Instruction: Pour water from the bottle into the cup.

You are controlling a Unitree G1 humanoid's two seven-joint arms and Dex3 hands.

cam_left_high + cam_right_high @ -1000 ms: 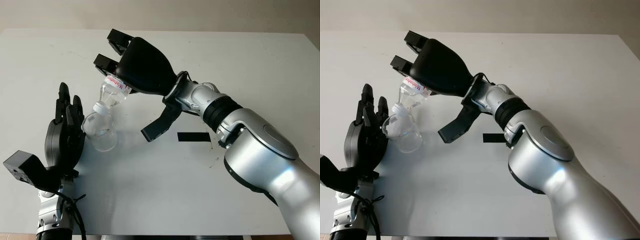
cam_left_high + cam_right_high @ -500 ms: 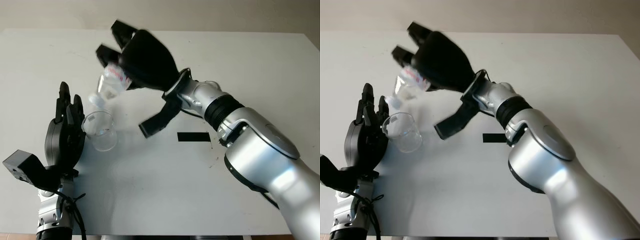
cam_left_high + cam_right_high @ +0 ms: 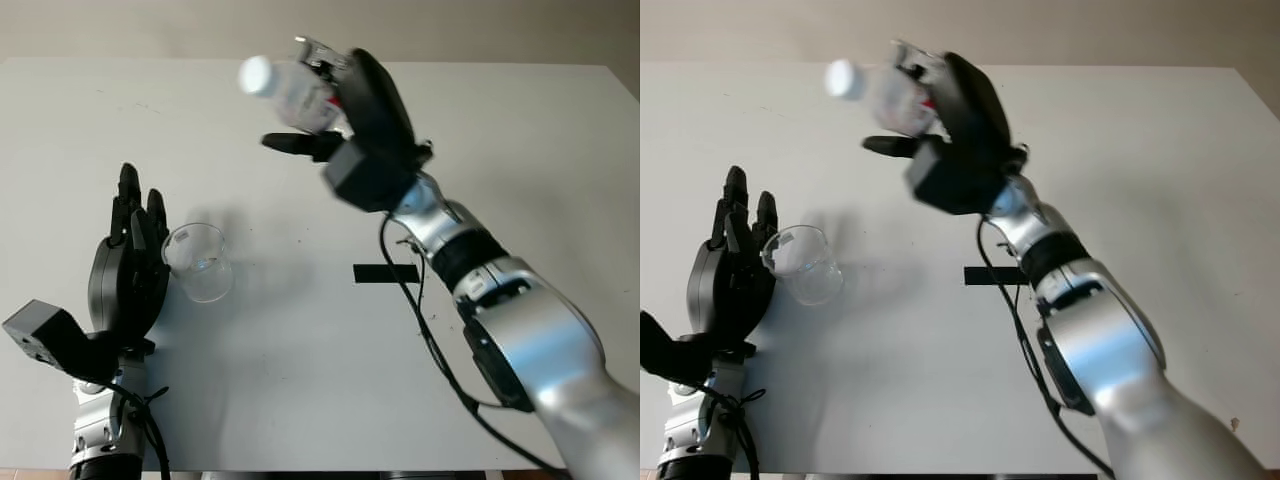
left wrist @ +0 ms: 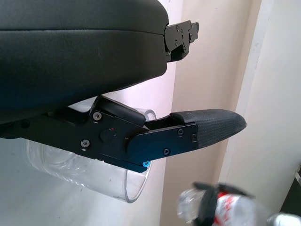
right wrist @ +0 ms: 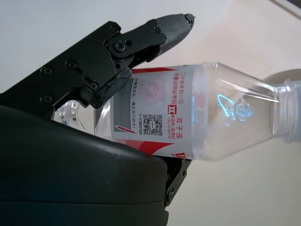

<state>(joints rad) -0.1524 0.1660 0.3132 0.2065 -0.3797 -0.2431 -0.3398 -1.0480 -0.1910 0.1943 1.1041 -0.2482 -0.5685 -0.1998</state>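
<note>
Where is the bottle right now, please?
The bottle is in the right hand, raised over the far middle of the table, up and away from the cup beside the left hand.

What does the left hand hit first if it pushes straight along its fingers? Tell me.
Probably nothing: the left hand points toward the table's far edge, and the clear plastic cup sits beside its fingers, though depth is unclear.

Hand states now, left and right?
Left hand: beside the clear glass cup, grasp cannot be told.
Right hand: closed on the clear plastic bottle, raised.
</note>
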